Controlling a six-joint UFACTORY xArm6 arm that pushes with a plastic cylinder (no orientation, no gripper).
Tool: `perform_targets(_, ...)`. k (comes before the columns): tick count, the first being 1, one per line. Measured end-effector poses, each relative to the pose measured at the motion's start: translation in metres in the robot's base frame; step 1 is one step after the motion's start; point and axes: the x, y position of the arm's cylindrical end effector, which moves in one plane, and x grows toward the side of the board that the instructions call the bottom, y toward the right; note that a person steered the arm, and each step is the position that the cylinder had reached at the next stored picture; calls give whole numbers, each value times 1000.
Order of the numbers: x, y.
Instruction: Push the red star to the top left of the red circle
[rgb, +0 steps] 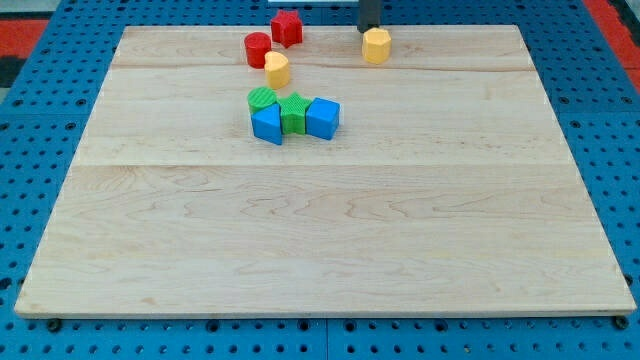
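The arm carries no jaws at all, so nothing is clenched or released; it ends in a dark rod, and my tip (369, 29) comes down at the view's top edge of the bench (320, 230), right of centre. Only the lower stub of the rod is in sight.

Just below the tip, touching it or very nearly, sits a yellow block (376, 46) of a rounded, many-sided shape. Whether the two actually meet I cannot tell.

The red star (287, 27) lies off to the view's left of the tip, at about the same height, close to the bench's top edge. The red circle (258, 49) is further to the view's left and a little lower, so the star sits at its upper right, just beside it and perhaps touching.

Below the red circle and slightly to its right is a second yellow block (277, 69), close against it.

Lower still, well apart from the tip towards the view's bottom left, four blocks huddle together: a green round block (262, 98), a green star (294, 110), a blue block (268, 124) with a pointed outline, and a blue cube (323, 117) on the cluster's right.
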Motion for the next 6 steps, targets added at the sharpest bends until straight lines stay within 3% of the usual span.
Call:
perform_targets(2, 2, -74)
perform_targets(3, 21, -165)
perform_targets(4, 82, -265)
perform_targets(5, 85, -270)
perform_targets(6, 70, -362)
